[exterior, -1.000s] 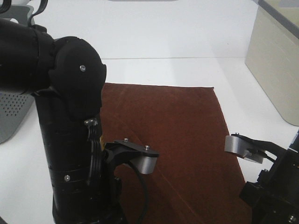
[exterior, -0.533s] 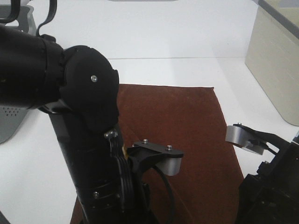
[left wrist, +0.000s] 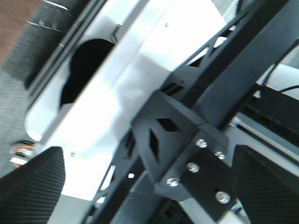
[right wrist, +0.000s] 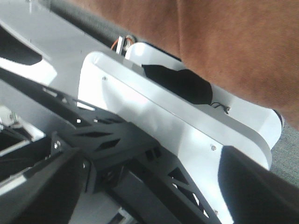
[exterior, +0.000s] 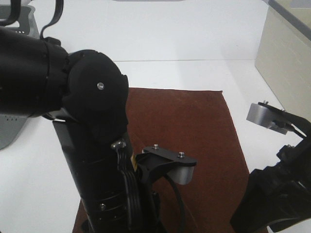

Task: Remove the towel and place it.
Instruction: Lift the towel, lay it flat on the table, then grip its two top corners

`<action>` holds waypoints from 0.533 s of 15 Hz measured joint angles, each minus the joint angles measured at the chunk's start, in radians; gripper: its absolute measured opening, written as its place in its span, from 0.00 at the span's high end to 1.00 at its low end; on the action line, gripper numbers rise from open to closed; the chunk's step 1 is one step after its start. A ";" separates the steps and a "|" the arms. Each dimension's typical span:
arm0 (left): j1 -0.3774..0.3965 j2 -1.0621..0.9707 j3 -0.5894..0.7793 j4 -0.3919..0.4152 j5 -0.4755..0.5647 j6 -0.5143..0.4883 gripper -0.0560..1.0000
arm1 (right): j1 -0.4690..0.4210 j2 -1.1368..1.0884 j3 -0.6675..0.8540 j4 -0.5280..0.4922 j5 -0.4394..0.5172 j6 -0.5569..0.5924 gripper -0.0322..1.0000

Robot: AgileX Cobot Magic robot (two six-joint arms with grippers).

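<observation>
towel [exterior: 194,121] lies flat on table [exterior: 194,73], right of grey basket [exterior: 7,128]; soft floppy plush, light, will sag and drag; pinch near hem corners; left gripper [left wrist: 147,186], right gripper [right wrist: 149,186] both spread wide, empty

A white bench [exterior: 194,73] spreads under bright, even light and meets a plain white wall [exterior: 160,29] at the back. A cream cabinet [exterior: 286,63] with a grey top edge stands at its right.
</observation>
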 joint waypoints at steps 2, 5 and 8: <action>0.039 -0.017 -0.048 0.091 0.006 -0.063 0.11 | 0.000 -0.038 -0.059 -0.085 -0.020 0.099 0.20; 0.195 -0.020 -0.132 0.204 0.048 -0.086 0.11 | -0.004 -0.034 -0.229 -0.304 -0.016 0.226 0.20; 0.365 -0.020 -0.219 0.224 0.059 -0.032 0.11 | -0.007 0.052 -0.424 -0.384 0.001 0.266 0.20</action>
